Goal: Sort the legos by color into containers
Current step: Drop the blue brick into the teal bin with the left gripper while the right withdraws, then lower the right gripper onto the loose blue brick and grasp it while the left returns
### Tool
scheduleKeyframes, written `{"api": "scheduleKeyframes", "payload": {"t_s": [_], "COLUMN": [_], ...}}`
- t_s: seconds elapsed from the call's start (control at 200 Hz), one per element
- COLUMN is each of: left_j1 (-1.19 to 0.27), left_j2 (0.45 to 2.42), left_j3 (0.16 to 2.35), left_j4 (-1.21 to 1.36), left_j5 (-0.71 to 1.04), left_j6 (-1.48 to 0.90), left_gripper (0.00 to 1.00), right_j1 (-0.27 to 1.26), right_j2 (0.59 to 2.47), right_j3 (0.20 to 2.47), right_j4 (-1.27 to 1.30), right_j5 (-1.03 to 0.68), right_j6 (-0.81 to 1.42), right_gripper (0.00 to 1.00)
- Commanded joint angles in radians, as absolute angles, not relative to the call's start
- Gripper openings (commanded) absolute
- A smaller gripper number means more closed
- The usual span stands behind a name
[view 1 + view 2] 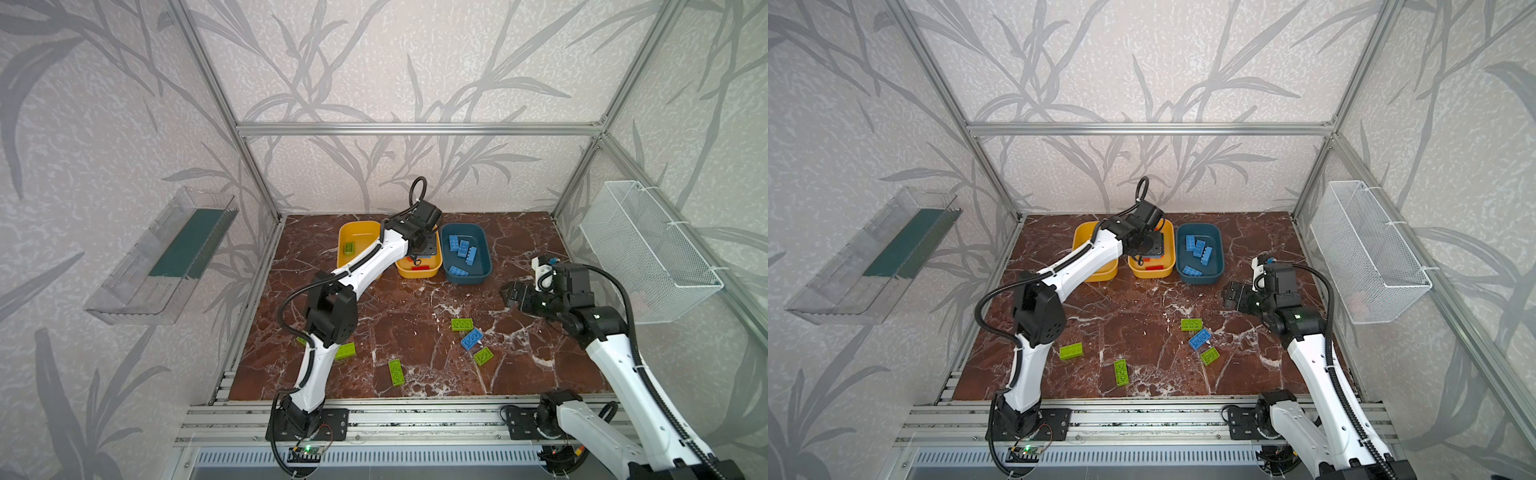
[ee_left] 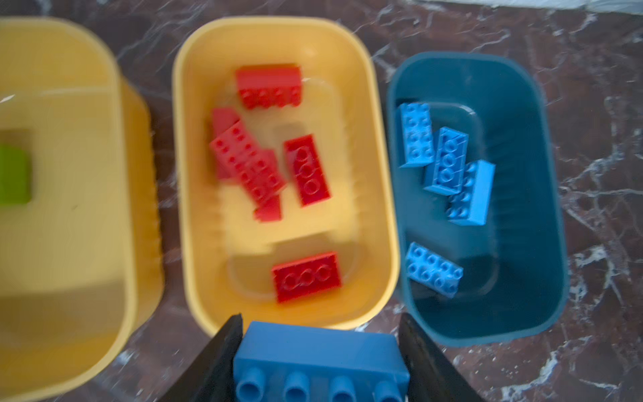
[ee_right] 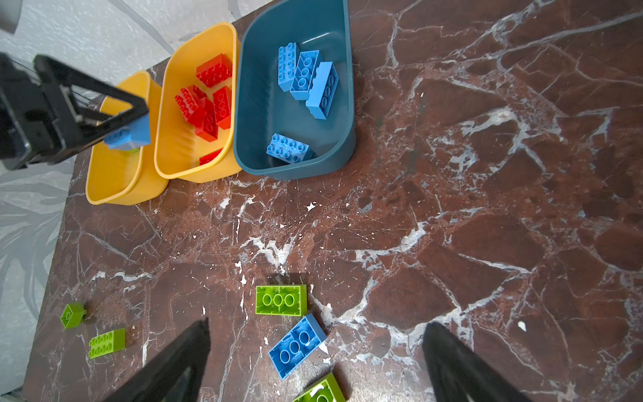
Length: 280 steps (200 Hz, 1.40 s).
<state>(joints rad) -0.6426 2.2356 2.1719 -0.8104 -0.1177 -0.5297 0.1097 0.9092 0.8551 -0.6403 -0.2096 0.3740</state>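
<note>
**Front of the table [image 1: 415,299].** We count five loose lime green legos and one blue. The long green brick [image 1: 396,372] lies nearest the front edge. The second green brick [image 1: 345,351] and the small green brick [image 1: 301,340] sit by the left arm, the small one partly hidden under it. Right of centre, the loose blue brick [image 3: 297,346] lies hollow side up between the upturned green brick [image 3: 281,300] and the nearest green brick [image 3: 322,391]. We cannot tell whether their corners touch.

**Right gripper [image 1: 509,294].** Jaws spread wide, empty, hanging above the marble just behind that cluster.

**Handling, in our judgement.** Light, rigid, smooth-walled plastic. It is not fragile, but it is apt to slip or twist. We would pinch it across two opposite flat walls, squarely. The crowded blue brick leaves little finger room on the sides facing its neighbours.

**Mid-table.** Bare marble, open for travel.

**Back row.** Three containers stand side by side.
- Left yellow tub [image 1: 345,232]: holds the sorted green brick [image 1: 349,248].
- Middle yellow tub [image 1: 417,272]: holds about six red bricks [image 2: 308,170].
- Teal tub [image 1: 484,249]: holds four blue bricks [image 2: 433,269].

**Left gripper [image 2: 320,323].** It pinches the held blue brick [image 2: 320,355] end to end, above the middle yellow tub in both top views. We judge that a short sideways shift over the adjoining rims would bring it to the teal tub.

**Walls.** The clear tray [image 1: 162,257] and the wire basket [image 1: 648,249] hang well apart from the work.
</note>
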Motion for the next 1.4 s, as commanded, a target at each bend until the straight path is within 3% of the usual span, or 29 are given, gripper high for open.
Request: {"api": "scheduleKeyframes", "payload": {"t_s": [0.0,0.21,0.4,0.455,0.55,0.61,0.665,0.825,0.905,1.055,1.395], "left_j1": [-0.669,-0.686,-0.687,-0.689,-0.69,-0.691,-0.691,-0.692,-0.693,-0.693,-0.692], "left_j2": [2.357,2.509,2.616,2.632,2.65,2.657,2.654,2.576,2.476,2.168,1.495], "left_j3": [2.336,2.491,2.619,2.625,2.639,2.659,2.67,2.649,2.548,2.105,1.177], "left_j4": [-0.87,-0.695,-0.633,-0.6,-0.577,-0.581,-0.585,-0.64,-0.639,-0.518,-0.471], "left_j5": [-0.103,0.045,0.077,0.081,0.084,0.085,0.084,0.082,0.05,-0.037,-0.235], "left_j6": [-0.458,-0.424,-0.437,-0.444,-0.451,-0.45,-0.447,-0.446,-0.448,-0.473,-0.629], "left_gripper": [0.48,0.48,0.51,0.58,0.84,0.94,0.99,0.99,0.99,0.99,0.99], "right_j1": [0.11,0.106,0.102,0.1,0.098,0.099,0.098,0.099,0.102,0.16,0.455], "right_j2": [0.877,0.884,0.851,0.839,0.818,0.805,0.796,0.787,0.788,0.8,0.957], "right_j3": [0.853,0.875,0.883,0.885,0.89,0.894,0.893,0.885,0.878,0.853,0.751], "right_j4": [-0.615,-0.629,-0.677,-0.692,-0.713,-0.726,-0.737,-0.77,-0.779,-0.788,-0.679], "right_j5": [-0.19,-0.151,-0.116,-0.108,-0.106,-0.106,-0.102,-0.09,-0.114,-0.103,-0.005], "right_j6": [0.387,0.385,0.375,0.373,0.378,0.38,0.379,0.376,0.377,0.382,0.453], "right_gripper": [0.96,0.96,0.96,0.96,0.98,1.0,0.99,0.99,0.99,0.99,0.99]}}
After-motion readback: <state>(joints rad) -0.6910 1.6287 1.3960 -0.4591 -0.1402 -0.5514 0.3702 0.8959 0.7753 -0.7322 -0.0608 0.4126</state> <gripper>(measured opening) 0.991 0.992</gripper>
